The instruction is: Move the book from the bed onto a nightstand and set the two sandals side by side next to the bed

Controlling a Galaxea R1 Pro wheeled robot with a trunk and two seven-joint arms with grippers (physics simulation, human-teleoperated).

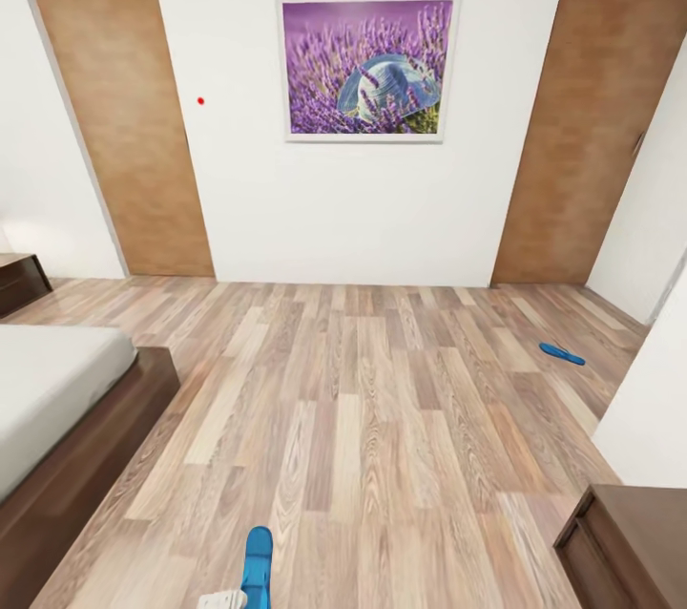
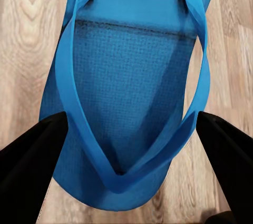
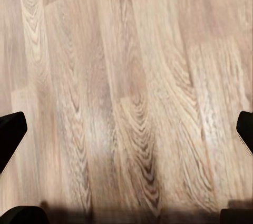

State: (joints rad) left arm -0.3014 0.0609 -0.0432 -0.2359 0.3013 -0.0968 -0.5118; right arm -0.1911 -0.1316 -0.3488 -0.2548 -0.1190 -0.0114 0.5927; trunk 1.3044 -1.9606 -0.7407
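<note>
Wood-plank floor (image 1: 382,418) runs up to a white wall (image 1: 239,189) with a lavender picture (image 1: 367,67) between two brown doors, bed (image 1: 57,389) at the left. One blue sandal (image 2: 126,92) sits between the left gripper (image 2: 129,145)'s spread fingers, touching both; the other sandal (image 1: 561,354) lies well apart near the right door. Right gripper (image 3: 126,134) hangs over bare planks, fingers wide apart.

The bed (image 1: 57,418) and both dark cabinets (image 1: 625,542) are cut off by frame edges.
</note>
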